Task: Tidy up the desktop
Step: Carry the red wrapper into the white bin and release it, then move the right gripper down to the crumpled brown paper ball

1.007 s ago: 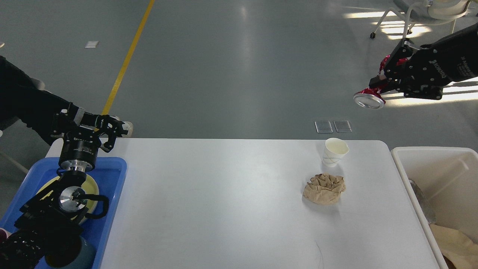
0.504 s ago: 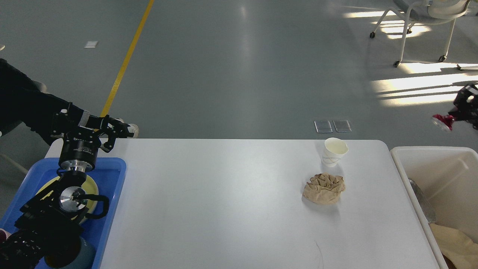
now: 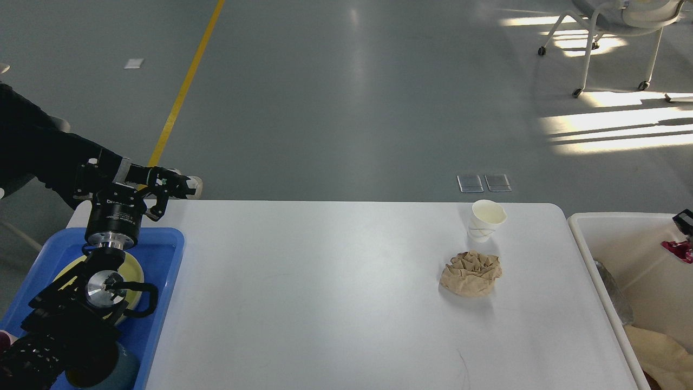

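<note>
The desktop (image 3: 325, 303) is a wide white table. On its right part a white paper cup (image 3: 486, 219) stands upright, with a crumpled brown paper wad (image 3: 471, 273) just in front of it. My left gripper (image 3: 181, 187) hovers at the table's far left corner, beyond the blue tray; its fingers are dark and I cannot tell them apart. Only the tip of my right gripper (image 3: 684, 221) shows at the right edge, over the bin. A crushed red can (image 3: 677, 250) is right below it; I cannot tell whether it is held.
A cream-white bin (image 3: 582, 223) stands against the table's right end, with grey and beige trash inside. A blue tray (image 3: 165, 241) at the left holds a yellow plate (image 3: 134, 268) and a dark cup (image 3: 122, 371), partly under my left arm. A wheeled chair (image 3: 617, 21) stands far back right.
My right gripper has swung with the red can from high above the far right down to the right edge over the bin. My left gripper has hardly moved.
</note>
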